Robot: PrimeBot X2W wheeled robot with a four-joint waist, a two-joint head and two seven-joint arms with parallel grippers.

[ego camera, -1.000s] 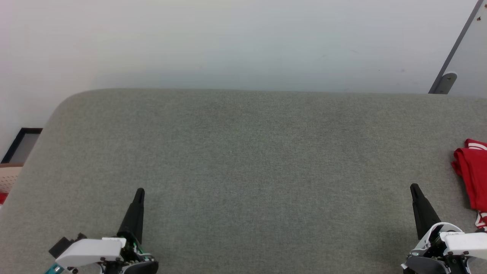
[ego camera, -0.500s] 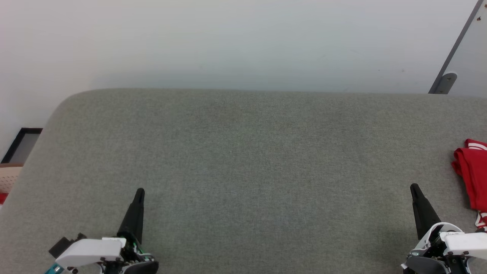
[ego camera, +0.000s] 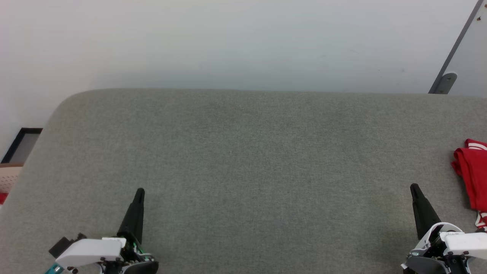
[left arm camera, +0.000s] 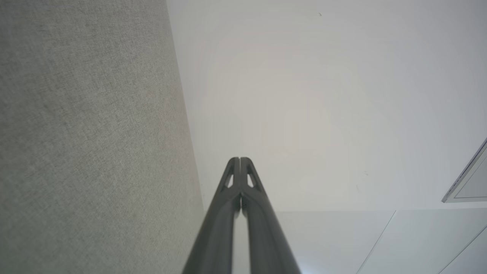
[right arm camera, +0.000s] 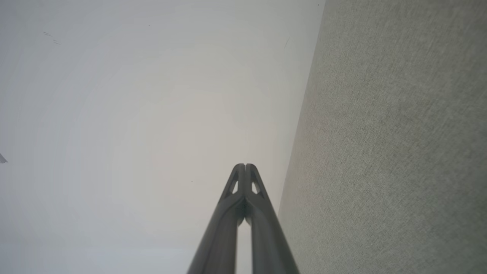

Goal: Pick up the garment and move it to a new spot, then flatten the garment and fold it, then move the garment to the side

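at the lower corners of the head view, the left tool (ego camera: 139, 191) and right tool (ego camera: 414, 187) hover over the grey bench (ego camera: 243, 160), fingers pressed together, gripping nothing; the red garment (ego camera: 471, 175) lies folded at the right edge.

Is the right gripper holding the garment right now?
No, the right gripper is shut and empty; the garment lies apart from it.

Red garment (ego camera: 473, 179) folded at right edge of grey surface (ego camera: 243, 160) — right gripper (ego camera: 414, 187) near, left gripper (ego camera: 140, 190) well apart.
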